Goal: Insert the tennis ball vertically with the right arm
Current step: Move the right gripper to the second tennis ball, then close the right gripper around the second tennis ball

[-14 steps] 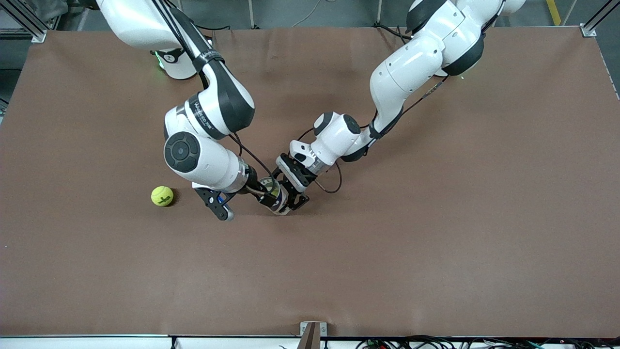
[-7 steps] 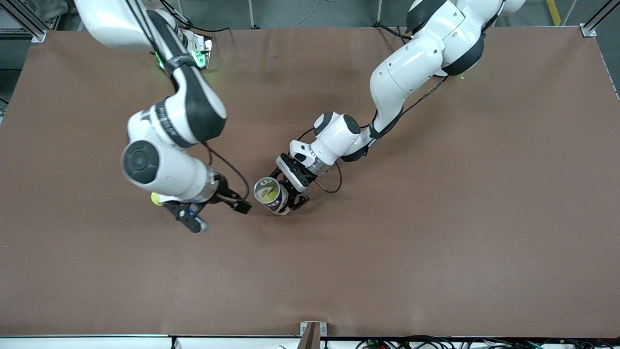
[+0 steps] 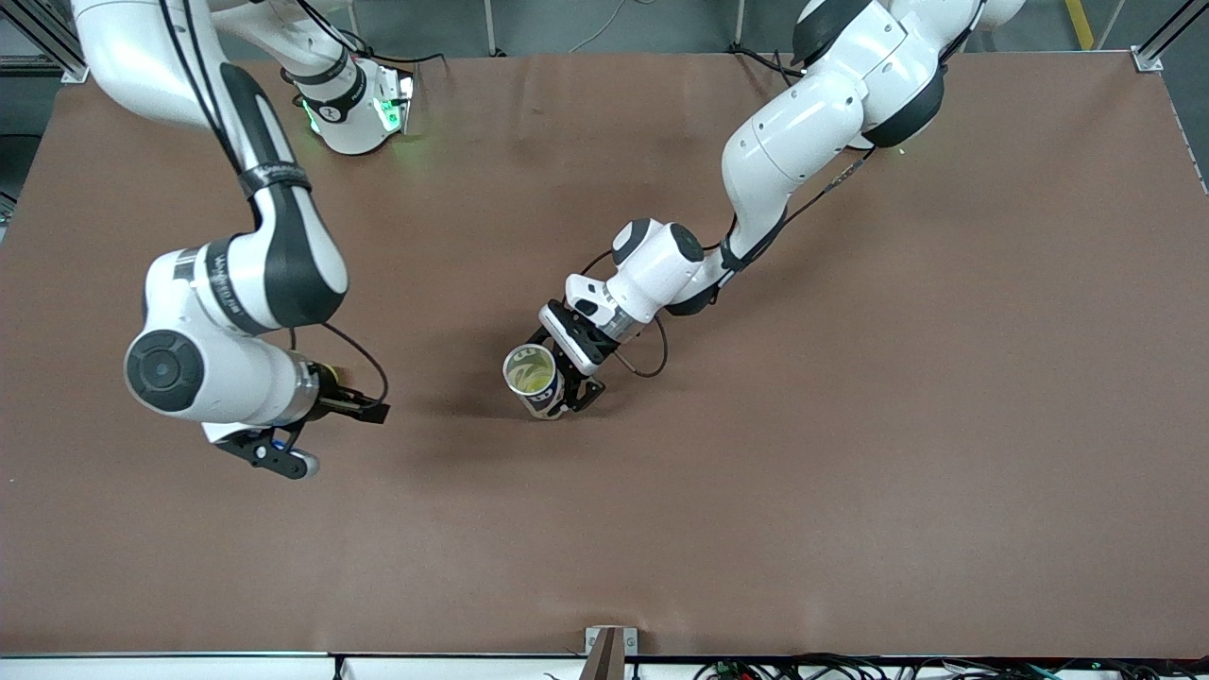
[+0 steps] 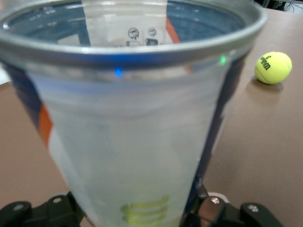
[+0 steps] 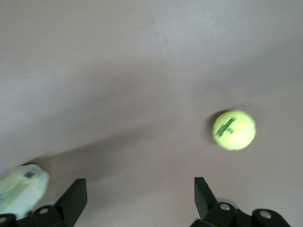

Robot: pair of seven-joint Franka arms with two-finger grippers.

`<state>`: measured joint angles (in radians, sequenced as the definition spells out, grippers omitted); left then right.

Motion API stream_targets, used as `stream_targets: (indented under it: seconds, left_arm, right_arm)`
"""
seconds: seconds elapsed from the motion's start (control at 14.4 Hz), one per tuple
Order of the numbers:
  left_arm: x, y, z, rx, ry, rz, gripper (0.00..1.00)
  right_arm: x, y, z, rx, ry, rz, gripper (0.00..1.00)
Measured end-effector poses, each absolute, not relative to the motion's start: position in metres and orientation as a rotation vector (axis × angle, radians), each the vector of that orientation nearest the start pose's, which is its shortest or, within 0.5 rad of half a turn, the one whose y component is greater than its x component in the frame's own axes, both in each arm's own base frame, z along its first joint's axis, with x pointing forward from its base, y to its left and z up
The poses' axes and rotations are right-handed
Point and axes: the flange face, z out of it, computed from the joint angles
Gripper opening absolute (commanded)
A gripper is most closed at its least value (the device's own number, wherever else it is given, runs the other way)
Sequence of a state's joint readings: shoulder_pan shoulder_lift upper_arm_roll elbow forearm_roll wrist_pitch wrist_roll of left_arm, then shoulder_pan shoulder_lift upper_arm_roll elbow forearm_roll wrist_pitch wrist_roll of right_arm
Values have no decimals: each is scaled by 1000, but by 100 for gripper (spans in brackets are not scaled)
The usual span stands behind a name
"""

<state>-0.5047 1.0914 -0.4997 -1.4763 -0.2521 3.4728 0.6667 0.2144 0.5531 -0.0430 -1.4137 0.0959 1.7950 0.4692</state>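
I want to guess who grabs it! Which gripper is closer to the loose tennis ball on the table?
Right. The right gripper hangs open close by the tennis ball; the left gripper is away at the can.

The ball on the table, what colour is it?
The tennis ball is bright yellow-green with dark lettering, clearest in the left wrist view.

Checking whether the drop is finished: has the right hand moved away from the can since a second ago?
Yes. The right hand, open, has swung from the can toward the right arm's end of the table.
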Motion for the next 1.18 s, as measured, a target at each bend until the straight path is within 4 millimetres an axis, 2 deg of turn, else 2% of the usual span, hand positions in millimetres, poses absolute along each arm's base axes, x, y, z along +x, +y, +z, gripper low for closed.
stream_targets:
  seconds: [0.14,0.28,0.49,0.63,0.83,0.97,1.18]
  left_arm:
    - [513,-538,173,-2931,1437,-1519,87]
    - [513,-538,172,-2931,1437,-1519,100]
    - [513,-537,172,-2931,1437,-1518,100]
    - [513,-537,172,-2931,1437,-1518,100]
    - [512,-537,171,-2932,1438,-1514,100]
    - [512,-536,170,-2934,1439,-1507,100]
    - [510,-534,165,-2939,1442,-1490,100]
  right_arm:
    - [681,93,347,-3077,415,259,100]
    - [677,60,324,-3086,343,207,100]
    - [658,27,286,-3095,261,130,100]
    - [639,19,263,-3098,252,89,100]
    - [604,20,233,-3100,245,37,100]
    - [588,21,223,-3102,242,36,100]
    - [578,20,221,-3103,236,42,100]
